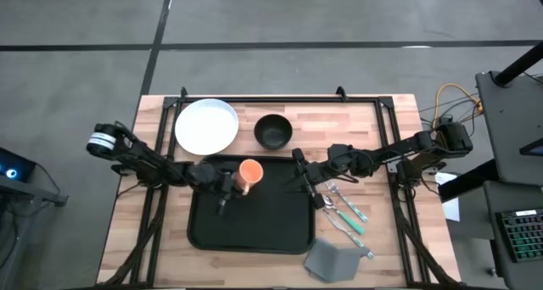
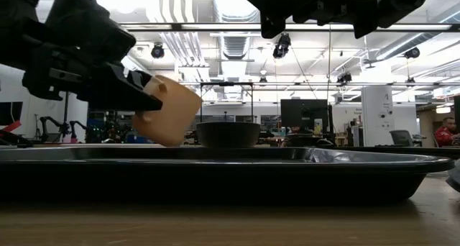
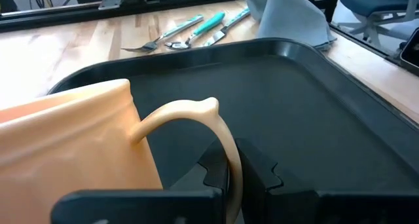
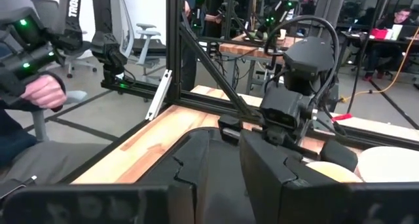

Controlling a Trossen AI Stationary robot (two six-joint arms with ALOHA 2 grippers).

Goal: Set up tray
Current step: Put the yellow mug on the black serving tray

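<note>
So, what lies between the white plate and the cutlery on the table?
In the high view, the black bowl and the right end effector lie between the white plate and the cutlery.

Orange cup over black tray

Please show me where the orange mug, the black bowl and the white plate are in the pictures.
orange mug (image 1: 249, 175), high view, on its open top.
black bowl (image 1: 272, 131), high view, on its inner hollow.
white plate (image 1: 206, 125), high view, on its flat middle.
</note>
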